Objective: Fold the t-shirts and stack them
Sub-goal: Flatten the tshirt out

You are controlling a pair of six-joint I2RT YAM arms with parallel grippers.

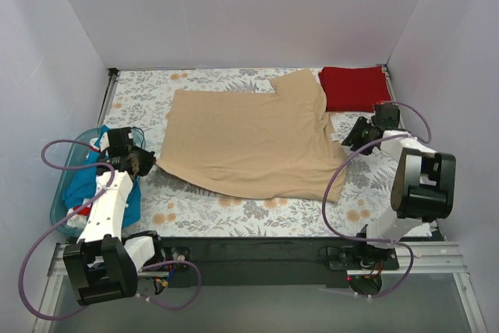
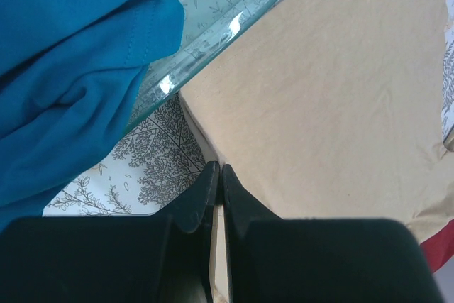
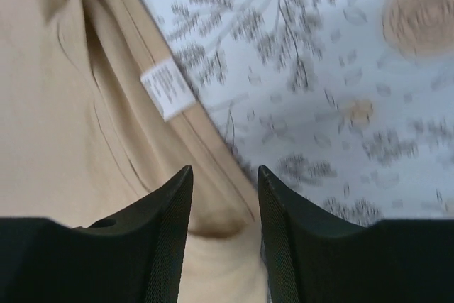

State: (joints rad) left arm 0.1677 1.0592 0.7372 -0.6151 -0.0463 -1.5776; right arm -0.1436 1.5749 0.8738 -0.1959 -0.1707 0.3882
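The tan t-shirt (image 1: 249,142) lies spread over the middle of the floral tablecloth (image 1: 195,208). The dark red t-shirt (image 1: 355,87) lies folded at the back right. The teal t-shirt (image 1: 86,185) is bunched in the light blue tub (image 1: 58,193) at the left. My left gripper (image 1: 146,163) is at the tan shirt's left edge; in the left wrist view it (image 2: 216,169) is shut on that edge of the tan shirt (image 2: 340,90). My right gripper (image 1: 352,135) is at the shirt's right edge; in the right wrist view it (image 3: 224,169) is open, astride the hem of the tan shirt (image 3: 64,104).
The tub's clear rim (image 2: 213,33) with the teal shirt (image 2: 71,69) sits just left of my left gripper. A white label (image 3: 167,89) hangs off the tan shirt's hem. White walls close the table on the left, back and right.
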